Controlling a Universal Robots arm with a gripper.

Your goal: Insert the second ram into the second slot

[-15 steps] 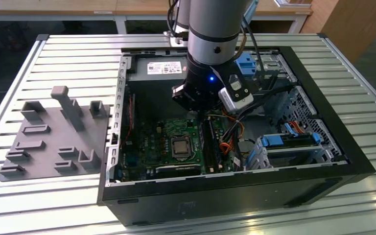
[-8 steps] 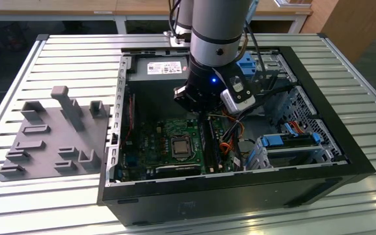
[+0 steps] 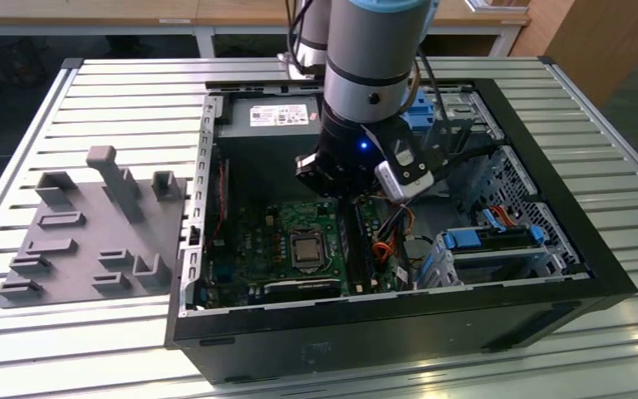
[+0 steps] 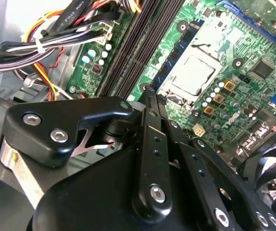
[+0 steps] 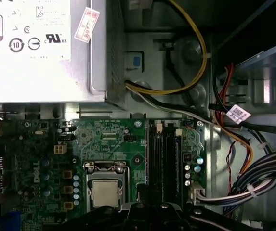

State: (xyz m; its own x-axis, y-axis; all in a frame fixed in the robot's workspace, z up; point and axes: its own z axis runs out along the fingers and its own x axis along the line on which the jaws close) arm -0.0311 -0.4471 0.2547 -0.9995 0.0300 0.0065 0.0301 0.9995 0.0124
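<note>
- Gripper: apart or together, can't tell; hangs over DIMM slots, at the end far from PSU.
- 2nd ram: can't place it; poss. edge-on in gripper.
- Slots' long axis runs twd PSU.

Arm hides part of RAM slots; PSU cropped.

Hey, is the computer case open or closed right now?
Open. The computer case has its side panel off, so the motherboard is exposed and the arm reaches down inside it.
</note>
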